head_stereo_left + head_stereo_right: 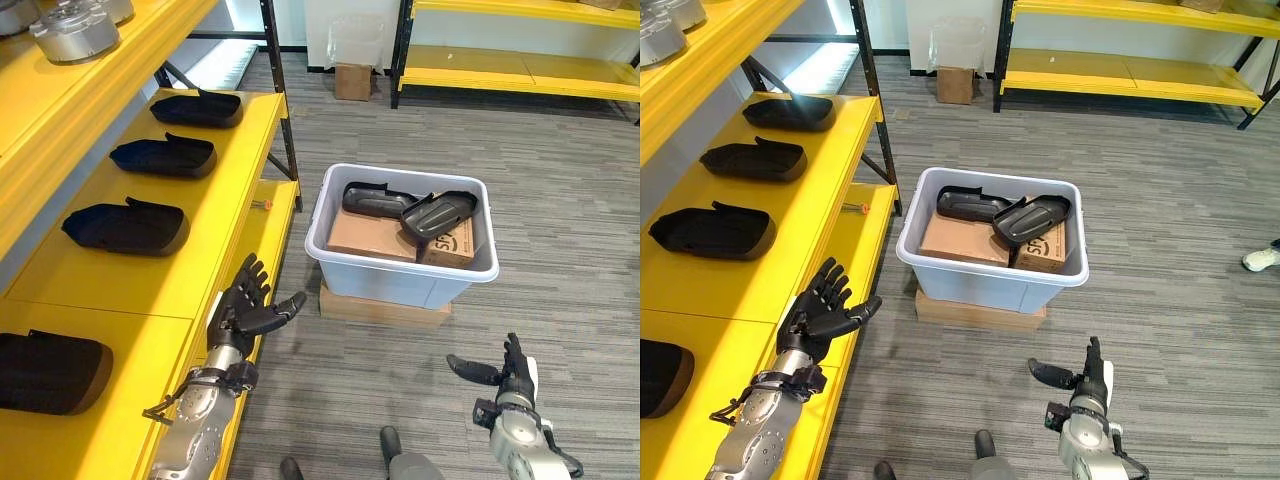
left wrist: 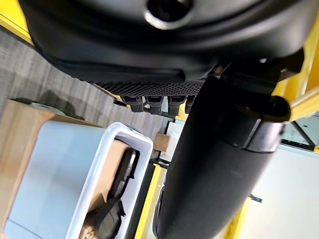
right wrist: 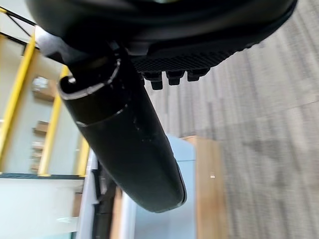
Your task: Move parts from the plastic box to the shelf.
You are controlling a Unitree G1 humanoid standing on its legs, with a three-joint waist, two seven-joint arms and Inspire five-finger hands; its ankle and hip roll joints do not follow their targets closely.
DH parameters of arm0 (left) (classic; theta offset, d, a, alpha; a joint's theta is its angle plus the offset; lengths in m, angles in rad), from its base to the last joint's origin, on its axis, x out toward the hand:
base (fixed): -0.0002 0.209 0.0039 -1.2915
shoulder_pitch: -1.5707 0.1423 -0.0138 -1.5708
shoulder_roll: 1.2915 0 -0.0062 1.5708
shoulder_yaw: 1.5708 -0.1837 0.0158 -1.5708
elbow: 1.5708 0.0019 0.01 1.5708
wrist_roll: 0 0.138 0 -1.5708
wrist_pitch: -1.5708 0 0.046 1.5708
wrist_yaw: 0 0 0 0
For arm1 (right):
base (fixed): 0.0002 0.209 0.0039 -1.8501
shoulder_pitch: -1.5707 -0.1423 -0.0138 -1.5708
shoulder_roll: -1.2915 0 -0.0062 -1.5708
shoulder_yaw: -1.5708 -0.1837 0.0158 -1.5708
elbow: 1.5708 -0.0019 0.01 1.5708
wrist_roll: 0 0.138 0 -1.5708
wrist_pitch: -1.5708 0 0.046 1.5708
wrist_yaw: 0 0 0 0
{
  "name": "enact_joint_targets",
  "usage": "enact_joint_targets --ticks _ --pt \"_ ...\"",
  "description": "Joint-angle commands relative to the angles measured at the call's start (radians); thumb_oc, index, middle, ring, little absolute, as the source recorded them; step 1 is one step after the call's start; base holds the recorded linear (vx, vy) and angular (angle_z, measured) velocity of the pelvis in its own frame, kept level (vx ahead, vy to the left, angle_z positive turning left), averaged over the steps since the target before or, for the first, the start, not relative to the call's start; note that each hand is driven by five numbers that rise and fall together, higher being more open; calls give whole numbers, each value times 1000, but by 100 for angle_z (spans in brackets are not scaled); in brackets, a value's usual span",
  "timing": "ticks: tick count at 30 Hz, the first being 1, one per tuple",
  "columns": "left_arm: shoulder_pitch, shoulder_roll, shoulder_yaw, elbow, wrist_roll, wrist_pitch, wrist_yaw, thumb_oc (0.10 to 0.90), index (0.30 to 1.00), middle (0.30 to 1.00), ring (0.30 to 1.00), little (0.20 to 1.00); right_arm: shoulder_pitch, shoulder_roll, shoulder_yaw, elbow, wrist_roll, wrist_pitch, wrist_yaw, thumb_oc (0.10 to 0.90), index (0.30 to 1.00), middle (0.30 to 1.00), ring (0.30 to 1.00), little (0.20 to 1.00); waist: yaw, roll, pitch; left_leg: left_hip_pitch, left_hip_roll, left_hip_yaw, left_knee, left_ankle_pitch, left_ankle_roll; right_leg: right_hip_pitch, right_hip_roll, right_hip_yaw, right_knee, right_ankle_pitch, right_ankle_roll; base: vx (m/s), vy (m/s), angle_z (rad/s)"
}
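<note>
A pale grey plastic box (image 1: 392,284) stands on the carpet before me. Two black moulded parts (image 1: 378,200) (image 1: 440,212) lie in it on top of brown cardboard boxes (image 1: 368,238). To my left is the yellow shelf (image 1: 225,190), with several of the same black parts in a row, the nearest (image 1: 50,372) at the lower left. My left hand (image 1: 240,310) hovers open at the shelf's front edge, fingers spread, holding nothing. My right hand (image 1: 510,375) hangs low over the floor, right of the box, open and empty.
A cardboard box (image 1: 380,306) lies under the plastic box. Round metal parts (image 1: 75,30) sit on the upper shelf level. A second yellow rack (image 1: 520,70) and a small carton (image 1: 352,80) stand at the back. A person's shoe (image 1: 1260,258) shows at the right.
</note>
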Motion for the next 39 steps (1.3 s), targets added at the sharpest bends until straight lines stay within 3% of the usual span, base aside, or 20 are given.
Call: enact_joint_targets --ticks 1,12,14,16,19,20,21,25,28,29,34,39 --pt "-26 38 55 -80 32 -102 -33 900 1000 1000 1000 1000 -19 -74 -41 -73 -57 -59 -23 900 1000 1000 1000 1000 10 3 -100 -20 8 -26 -6 -49 24 11 18 -63 64 -113 0 52 44 -9" --pt "-29 48 84 -70 54 -93 -36 900 1000 1000 1000 1000 -61 -75 -37 -82 -63 -58 -74 900 1000 1000 1000 1000 29 5 -111 1 -19 -31 -6 -69 47 10 -8 -64 97 -116 19 62 110 -10" --pt "-35 55 94 -69 66 -83 -54 900 1000 1000 1000 1000 -80 -95 -45 -83 -254 -90 -70 900 1000 1000 1000 1000 35 6 -110 5 -32 -28 -3 -76 60 5 -16 -72 129 -127 26 77 209 -18" --pt "-40 62 90 -58 77 -95 -60 900 1000 1000 1000 1000 -94 -107 -25 -108 -213 -54 -54 900 1000 1000 1000 1000 38 8 -109 5 -38 -18 0 -79 68 -3 -20 -83 156 -134 27 45 185 -17" --pt "-46 68 110 -54 69 -94 -67 900 1000 1000 1000 1000 -100 -120 -29 -142 -218 -62 -51 900 1000 1000 1000 1000 45 2 -98 1 -55 10 9 -88 96 -47 -30 -131 257 -128 40 -17 252 -42" --pt "-46 67 120 -50 79 -104 -47 900 1000 1000 1000 1000 -111 -119 -30 -149 -209 -83 -44 900 1000 1000 1000 1000 54 -1 -84 3 -62 35 15 -99 111 -105 -47 -177 364 -98 57 -51 240 -111" --pt "-40 67 126 -56 83 -105 -36 900 1000 1000 1000 1000 -117 -118 -36 -151 -197 -92 -34 900 1000 1000 1000 1000 61 -4 -75 6 -65 42 22 -108 112 -134 -61 -200 387 -82 62 -36 167 -135" --pt "-13 70 156 -69 67 -104 -30 900 1000 1000 1000 1000 -159 -107 -28 -128 -195 -93 -21 900 1000 1000 1000 1000 91 -19 -64 24 -68 55 39 -131 97 -150 -131 -249 255 1 74 16 -42 -73" --pt "9 73 150 -60 62 -119 -70 900 1000 1000 1000 1000 -144 -79 -59 -106 -200 -70 -11 900 1000 1000 1000 1000 74 -37 -57 65 -54 50 25 -155 78 -185 -200 -176 76 172 132 100 -206 -23" --pt "19 75 147 -66 57 -126 -78 900 1000 1000 1000 1000 -132 -76 -66 -106 -199 -72 -7 900 1000 1000 1000 1000 73 -38 -54 73 -46 51 25 -160 75 -188 -211 -170 52 186 137 137 -322 25" --pt "22 77 113 -78 54 -139 -75 900 1000 1000 1000 1000 -97 -74 -74 -105 -173 -56 -24 900 1000 1000 1000 1000 70 -47 -52 72 -24 38 51 -175 61 -156 -225 -164 14 179 140 49 -226 64" --pt "25 63 115 -87 48 -115 -58 900 1000 1000 1000 1000 -105 -79 -65 -88 -162 -28 -32 900 1000 1000 1000 1000 75 -45 -65 85 -1 52 31 -148 38 -118 -212 -200 11 136 136 50 -159 9"
